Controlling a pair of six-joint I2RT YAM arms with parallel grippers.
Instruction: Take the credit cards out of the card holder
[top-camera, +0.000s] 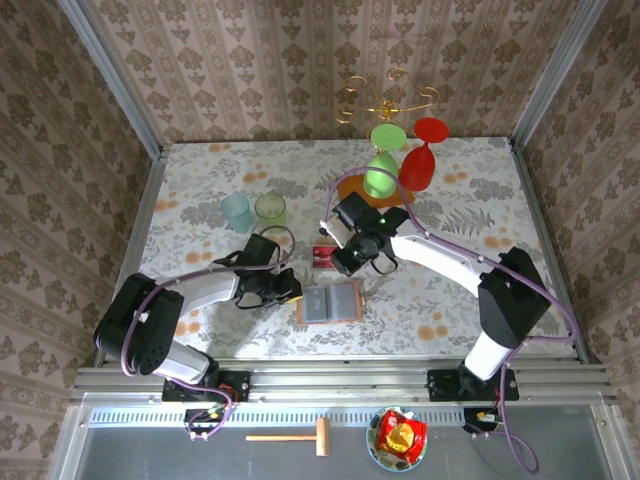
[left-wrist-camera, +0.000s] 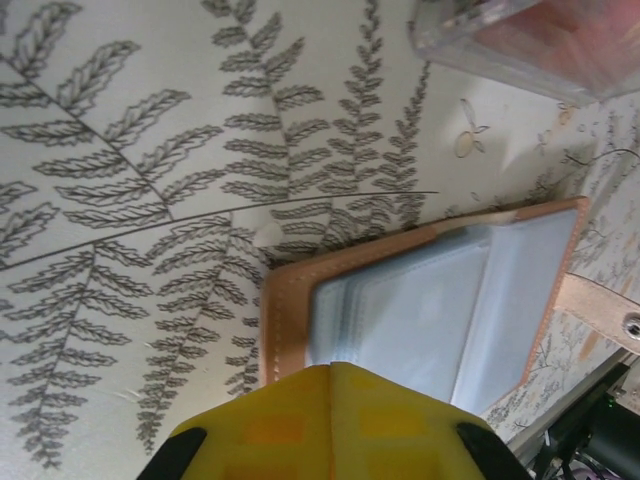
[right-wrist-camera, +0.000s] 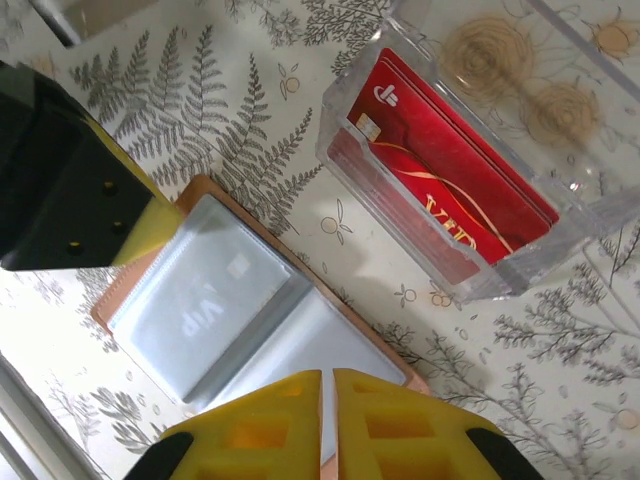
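The card holder (top-camera: 330, 302) lies open and flat, its brown rim (left-wrist-camera: 285, 305) framing blue-grey plastic sleeves. A pale card marked VIP (right-wrist-camera: 195, 305) shows through one sleeve. Red credit cards (right-wrist-camera: 450, 185) stand in a clear plastic box (top-camera: 323, 257) just beyond the holder. My left gripper (left-wrist-camera: 332, 366) is shut, its tips meeting over the holder's left edge; whether they pinch the sleeve I cannot tell. My right gripper (right-wrist-camera: 328, 376) hangs over the holder's far side with a hairline gap between its fingers and nothing visible in it.
A green goblet (top-camera: 383, 165) and a red goblet (top-camera: 420, 160) hang upside down over a wooden board at the back, from a gold wire stand (top-camera: 385, 100). Two tumblers (top-camera: 237, 212) (top-camera: 270, 208) sit behind my left arm.
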